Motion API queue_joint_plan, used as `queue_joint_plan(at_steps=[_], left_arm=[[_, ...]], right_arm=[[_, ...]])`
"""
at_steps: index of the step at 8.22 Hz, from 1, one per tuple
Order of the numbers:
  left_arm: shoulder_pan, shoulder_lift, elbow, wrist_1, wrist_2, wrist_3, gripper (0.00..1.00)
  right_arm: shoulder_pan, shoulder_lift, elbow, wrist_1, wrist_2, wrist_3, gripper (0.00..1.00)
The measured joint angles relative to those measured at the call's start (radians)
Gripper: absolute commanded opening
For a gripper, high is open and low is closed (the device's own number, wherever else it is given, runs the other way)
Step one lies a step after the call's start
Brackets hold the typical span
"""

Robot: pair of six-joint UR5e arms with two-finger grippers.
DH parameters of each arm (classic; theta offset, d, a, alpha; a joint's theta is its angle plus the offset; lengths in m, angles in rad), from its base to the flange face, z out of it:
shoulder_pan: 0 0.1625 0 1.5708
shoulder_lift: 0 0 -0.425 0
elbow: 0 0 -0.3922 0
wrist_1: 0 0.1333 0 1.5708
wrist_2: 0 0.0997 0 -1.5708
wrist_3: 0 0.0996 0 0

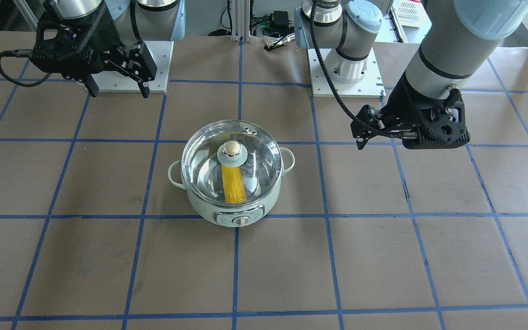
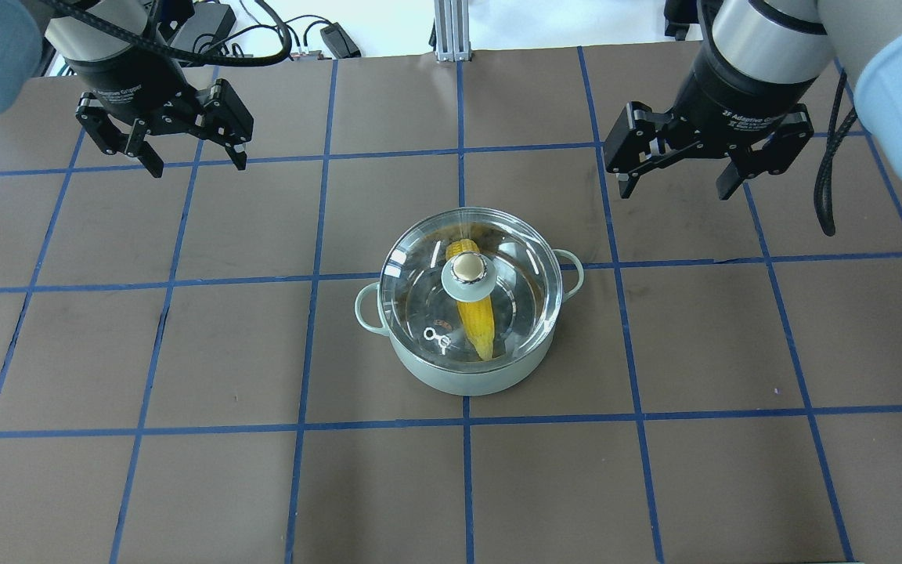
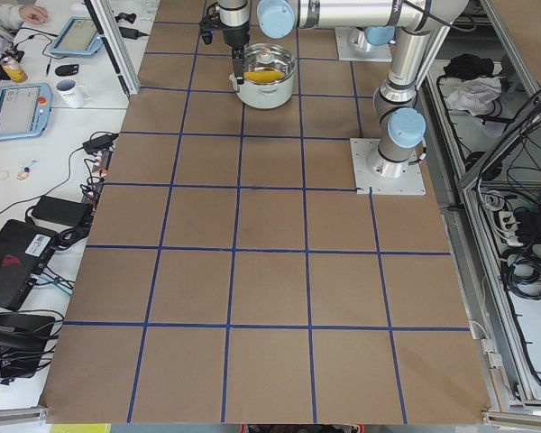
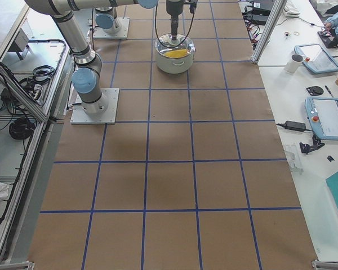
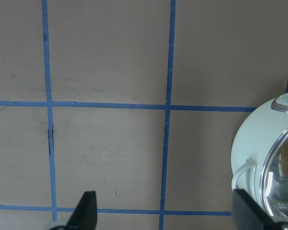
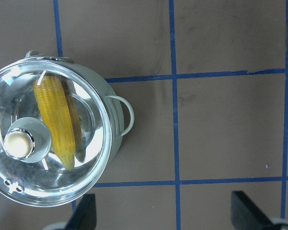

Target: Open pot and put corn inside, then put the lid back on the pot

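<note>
The pale mint-green pot (image 2: 451, 377) stands near the middle of the table, its dial (image 1: 242, 222) facing away from the robot. The clear glass lid (image 2: 517, 270) sits on the pot, with its green knob (image 2: 467, 272) on top. The yellow corn (image 2: 478, 323) lies inside, seen through the glass, and also shows in the right wrist view (image 6: 55, 120). My left gripper (image 2: 199, 164) is open and empty, raised off to the pot's left. My right gripper (image 2: 674, 192) is open and empty, raised off to the pot's right. Neither gripper touches the pot.
The table is brown paper with a blue tape grid. The two arm base plates (image 1: 344, 73) (image 1: 129, 68) stand at the robot's edge. Side benches hold tablets (image 3: 16, 110) and a mug (image 4: 296, 62). Metal posts (image 2: 447, 27) stand at the far edge.
</note>
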Motion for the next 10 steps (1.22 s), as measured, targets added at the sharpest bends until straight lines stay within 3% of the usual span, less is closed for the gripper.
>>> queue_joint_plan(at_steps=[10], left_arm=[[0.0,0.0,0.0,0.0,0.0,0.001,1.0]], right_arm=[[0.013,0.0,0.007,0.003,-0.004,0.0,1.0]])
